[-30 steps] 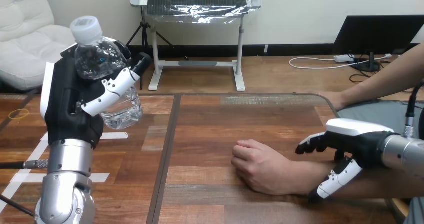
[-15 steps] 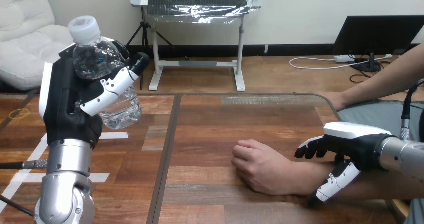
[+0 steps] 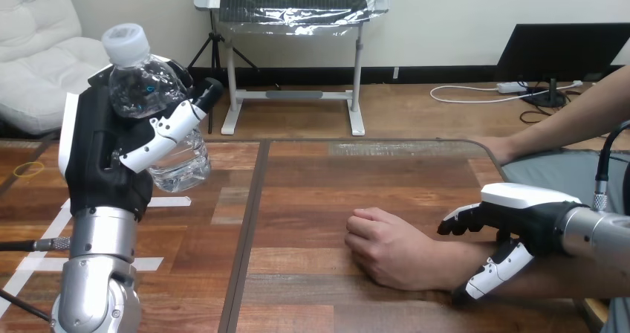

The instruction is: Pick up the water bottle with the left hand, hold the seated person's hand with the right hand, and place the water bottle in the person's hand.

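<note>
Black and white, the left hand [image 3: 100,154] stands raised at nine o'clock, its fingers and thumb wrapped round the clear water bottle [image 3: 145,88], which is held off the wooden table [image 3: 334,177] with its white cap [image 3: 126,41] tipped toward eleven o'clock. The right hand [image 3: 520,210] at four o'clock lies over the person's wrist [image 3: 446,262], though I cannot tell whether it grips, and the person's hand [image 3: 386,247] rests closed on the table at its nine o'clock, well apart from the bottle. White tape strips [image 3: 172,201] lie at the bottle's six o'clock and a yellow rubber band [image 3: 28,169] at its eight.
</note>
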Controlling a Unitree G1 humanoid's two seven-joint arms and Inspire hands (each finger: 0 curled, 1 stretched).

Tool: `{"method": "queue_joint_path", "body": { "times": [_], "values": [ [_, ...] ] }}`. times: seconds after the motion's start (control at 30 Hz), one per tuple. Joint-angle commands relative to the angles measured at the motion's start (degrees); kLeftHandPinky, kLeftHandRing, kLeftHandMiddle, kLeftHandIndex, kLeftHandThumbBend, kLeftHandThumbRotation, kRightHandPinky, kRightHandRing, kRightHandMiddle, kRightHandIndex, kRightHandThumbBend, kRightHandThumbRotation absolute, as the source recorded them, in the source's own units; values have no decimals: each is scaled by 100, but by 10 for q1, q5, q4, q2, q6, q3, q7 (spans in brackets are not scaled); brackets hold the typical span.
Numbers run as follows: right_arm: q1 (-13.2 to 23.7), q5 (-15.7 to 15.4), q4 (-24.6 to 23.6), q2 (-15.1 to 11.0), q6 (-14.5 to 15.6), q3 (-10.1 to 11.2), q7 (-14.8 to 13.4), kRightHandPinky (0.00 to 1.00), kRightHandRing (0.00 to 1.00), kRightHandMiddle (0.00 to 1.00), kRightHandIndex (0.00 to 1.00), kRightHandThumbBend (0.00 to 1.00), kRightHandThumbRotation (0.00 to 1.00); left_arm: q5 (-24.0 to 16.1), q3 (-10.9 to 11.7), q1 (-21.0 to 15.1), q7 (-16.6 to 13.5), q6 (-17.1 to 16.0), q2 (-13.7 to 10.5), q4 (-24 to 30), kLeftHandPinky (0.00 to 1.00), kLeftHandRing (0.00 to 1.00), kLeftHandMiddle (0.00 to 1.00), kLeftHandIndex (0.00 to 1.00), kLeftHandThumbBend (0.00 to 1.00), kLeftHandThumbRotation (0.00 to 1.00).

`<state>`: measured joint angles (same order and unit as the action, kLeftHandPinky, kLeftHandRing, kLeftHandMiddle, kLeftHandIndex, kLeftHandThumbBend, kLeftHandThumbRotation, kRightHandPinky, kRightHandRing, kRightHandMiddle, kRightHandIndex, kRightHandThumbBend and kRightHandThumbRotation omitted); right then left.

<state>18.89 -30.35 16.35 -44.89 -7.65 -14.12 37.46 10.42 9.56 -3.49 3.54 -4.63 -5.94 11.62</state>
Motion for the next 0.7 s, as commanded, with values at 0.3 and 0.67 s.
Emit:
{"method": "queue_joint_path", "body": {
  "times": [0.3, 0.67],
  "values": [
    [-41, 6, 9, 32, 16, -30, -4, 73, 90, 90, 87, 100, 48, -2, 2, -54, 2, -11, -10, 25, 19, 24, 28, 33, 53, 0],
    [-47, 17, 10, 36, 21, -35, 2, 65, 83, 89, 88, 100, 45, 11, 9, -57, 9, -18, -11, 17, 19, 23, 28, 33, 53, 0]
  ]
}}
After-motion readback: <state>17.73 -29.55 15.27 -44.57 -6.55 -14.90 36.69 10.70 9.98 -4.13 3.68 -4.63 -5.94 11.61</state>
